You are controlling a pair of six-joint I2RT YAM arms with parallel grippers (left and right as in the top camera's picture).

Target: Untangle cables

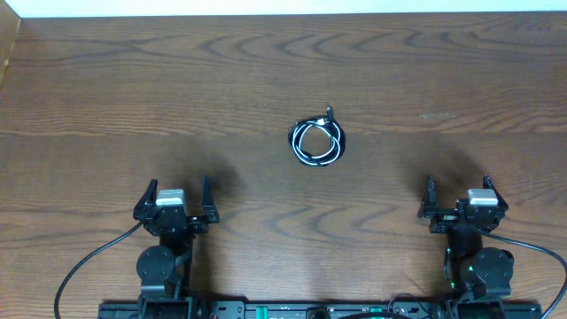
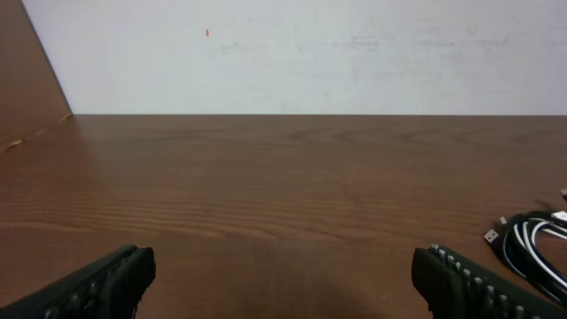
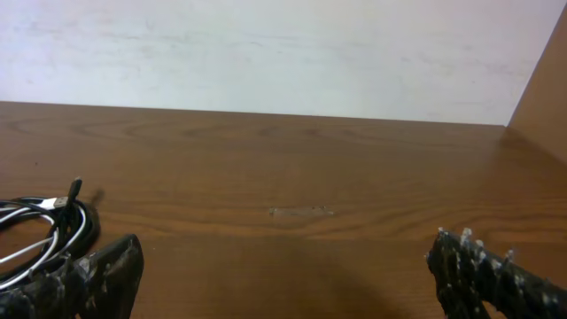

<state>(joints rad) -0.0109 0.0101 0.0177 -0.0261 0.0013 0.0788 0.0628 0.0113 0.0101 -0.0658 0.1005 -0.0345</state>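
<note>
The cables, one black and one white, lie coiled together in a small ring at the middle of the wooden table. A plug end sticks up at the coil's top right. In the left wrist view the cables show at the right edge; in the right wrist view the cables show at the left edge. My left gripper stands open near the front left, well short of the coil, with bare table between its fingers. My right gripper is open at the front right, equally far from the coil.
The wooden table runs back to a white wall. A wooden side panel rises at the far right, and another panel at the far left. Thick black wires trail from both grippers' wrists.
</note>
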